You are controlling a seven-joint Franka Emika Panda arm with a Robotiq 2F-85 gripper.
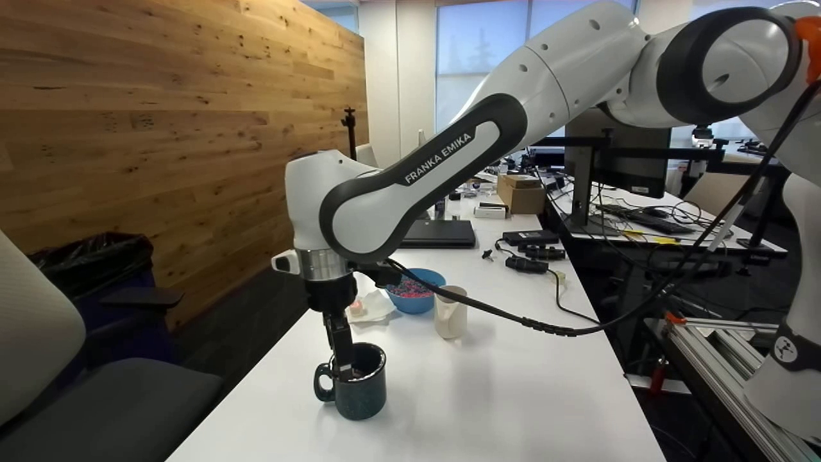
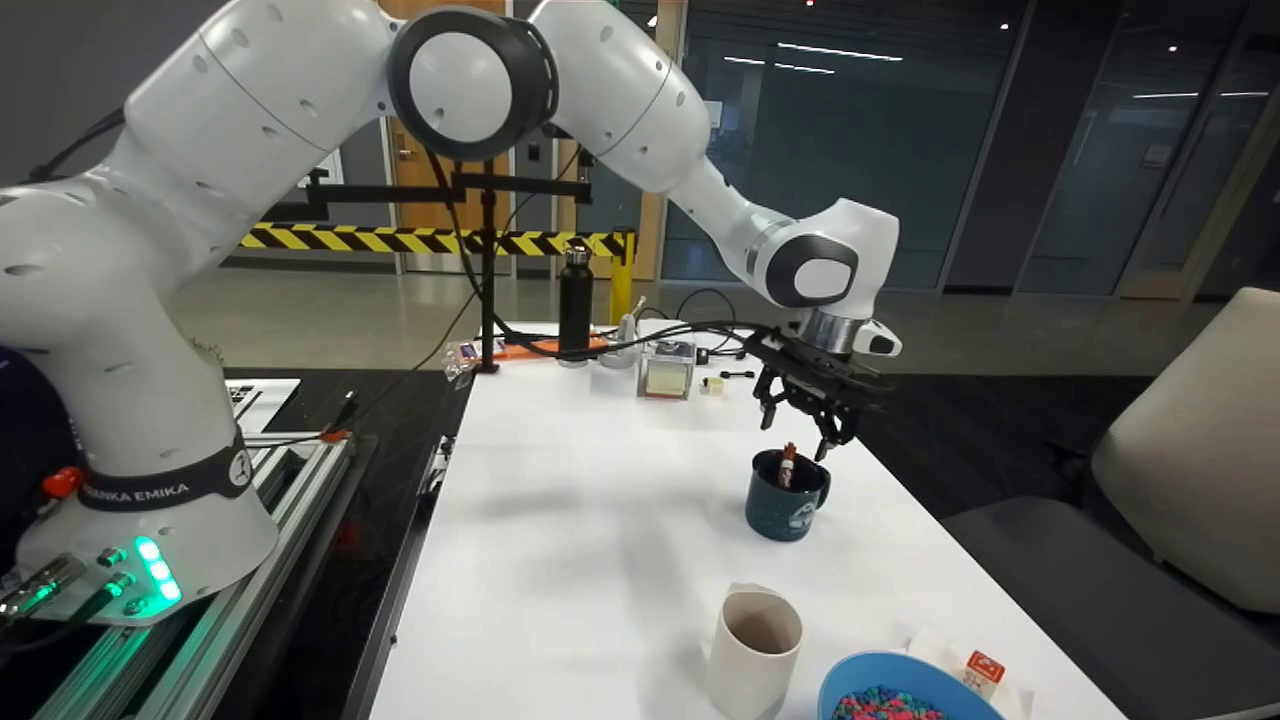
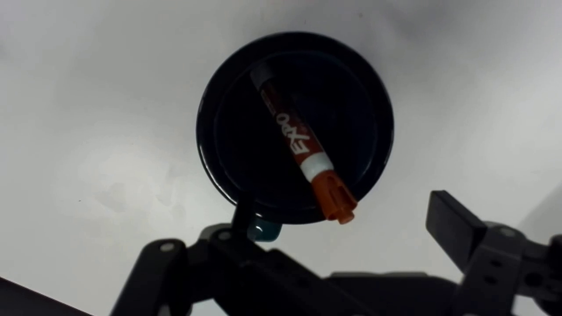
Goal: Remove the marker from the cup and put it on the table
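Fingers parted, the gripper (image 2: 795,434) hangs near the rim of the dark teal mug (image 2: 778,513) in an exterior view, and look, there's the marker (image 2: 787,468) inside, reddish-brown end poking up past the rim! The mug stands upright on the white table (image 2: 560,540), a cream cup (image 2: 750,675) down at the front, a blue bowl (image 2: 905,670) near it, and a black bottle (image 2: 575,305) standing way up at the far end
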